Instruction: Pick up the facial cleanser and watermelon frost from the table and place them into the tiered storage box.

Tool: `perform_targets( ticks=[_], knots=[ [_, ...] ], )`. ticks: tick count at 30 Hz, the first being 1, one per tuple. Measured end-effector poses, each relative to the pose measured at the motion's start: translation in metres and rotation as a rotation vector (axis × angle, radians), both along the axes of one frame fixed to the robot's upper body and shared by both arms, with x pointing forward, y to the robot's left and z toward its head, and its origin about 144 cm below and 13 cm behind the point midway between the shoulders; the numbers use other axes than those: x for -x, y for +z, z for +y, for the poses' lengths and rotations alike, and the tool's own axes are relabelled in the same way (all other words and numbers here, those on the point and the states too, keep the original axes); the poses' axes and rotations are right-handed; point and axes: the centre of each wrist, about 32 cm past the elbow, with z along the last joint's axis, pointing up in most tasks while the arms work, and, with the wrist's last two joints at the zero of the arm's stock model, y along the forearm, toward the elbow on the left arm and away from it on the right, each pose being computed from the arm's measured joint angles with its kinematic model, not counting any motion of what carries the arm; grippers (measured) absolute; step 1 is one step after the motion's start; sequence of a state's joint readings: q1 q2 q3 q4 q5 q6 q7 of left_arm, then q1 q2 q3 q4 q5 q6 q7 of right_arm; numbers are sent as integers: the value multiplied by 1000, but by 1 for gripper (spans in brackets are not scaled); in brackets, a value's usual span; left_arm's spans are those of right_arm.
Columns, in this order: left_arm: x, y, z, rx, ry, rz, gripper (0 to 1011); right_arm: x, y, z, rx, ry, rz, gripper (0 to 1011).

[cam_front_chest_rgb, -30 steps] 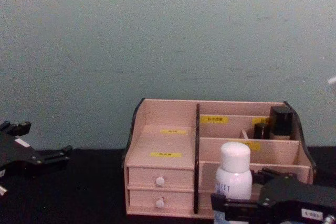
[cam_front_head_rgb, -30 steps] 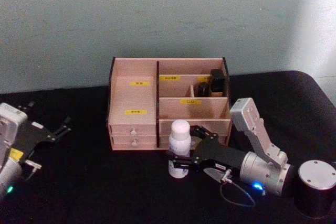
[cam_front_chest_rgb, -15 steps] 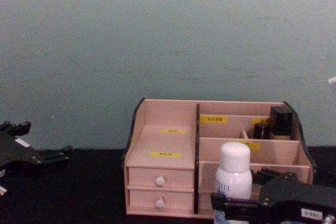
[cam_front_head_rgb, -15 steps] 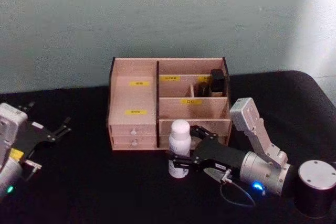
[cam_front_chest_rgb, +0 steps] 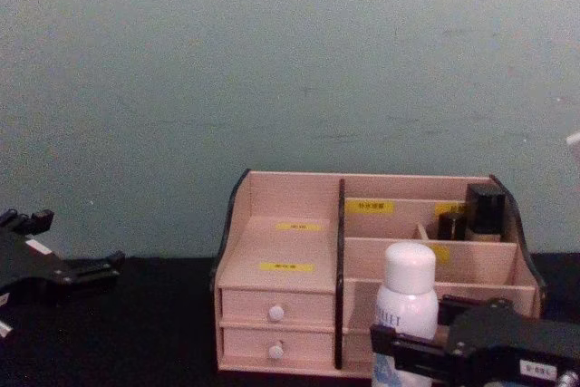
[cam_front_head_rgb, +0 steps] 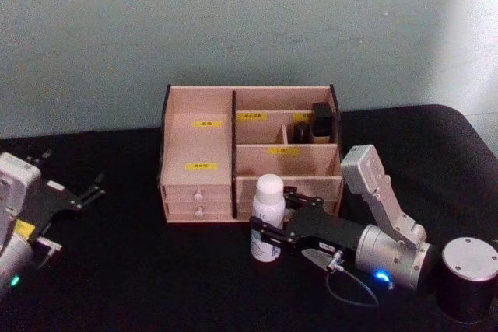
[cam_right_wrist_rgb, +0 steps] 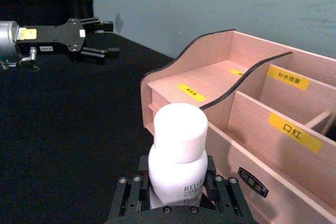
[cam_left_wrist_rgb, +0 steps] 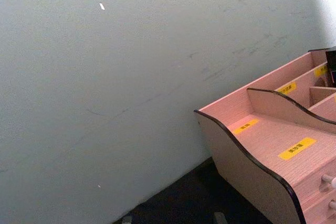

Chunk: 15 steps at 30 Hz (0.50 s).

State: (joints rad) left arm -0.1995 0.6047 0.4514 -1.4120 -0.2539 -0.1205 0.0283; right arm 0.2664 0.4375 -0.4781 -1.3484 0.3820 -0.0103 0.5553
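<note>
Nearest us, mid-tabletop (cam_front_head_rgb: 156, 270), the right end effector (cam_front_head_rgb: 268, 240) has its fingers pinching the lower body of the white bottle (cam_front_head_rgb: 268, 200), which I take to be the cleanser. The bottle stands upright just in front of the right half of the box (cam_front_head_rgb: 198, 144). I can't tell whether its base sits on the tabletop or hangs just clear. Over by the left edge, the left end effector (cam_right_wrist_rgb: 104, 38) sits parked, fingers spread, holding nothing.

So the grasp looks made, but nothing of this bottle's trip is done: the lift and the drop into a compartment both remain. Watermelon frost? I can't pick it out on the tabletop.

At the rear edge, the box shows both drawers (cam_front_head_rgb: 198, 194) closed and the left steps bare. The back right compartment holds a black-capped bottle (cam_front_head_rgb: 321, 120) with a smaller dark item (cam_front_head_rgb: 300, 130) beside it.
</note>
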Motion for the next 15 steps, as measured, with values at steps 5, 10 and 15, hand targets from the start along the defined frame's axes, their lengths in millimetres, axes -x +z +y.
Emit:
perform_targets(
  ticks=[5, 10, 15],
  knots=[
    [0, 0, 0, 0, 0, 0, 1001, 0, 0, 0, 0, 0, 0, 593],
    [0, 0, 0, 0, 0, 0, 1001, 0, 0, 0, 0, 0, 0, 593],
    [0, 0, 0, 0, 0, 0, 1001, 0, 0, 0, 0, 0, 0, 593]
  ],
)
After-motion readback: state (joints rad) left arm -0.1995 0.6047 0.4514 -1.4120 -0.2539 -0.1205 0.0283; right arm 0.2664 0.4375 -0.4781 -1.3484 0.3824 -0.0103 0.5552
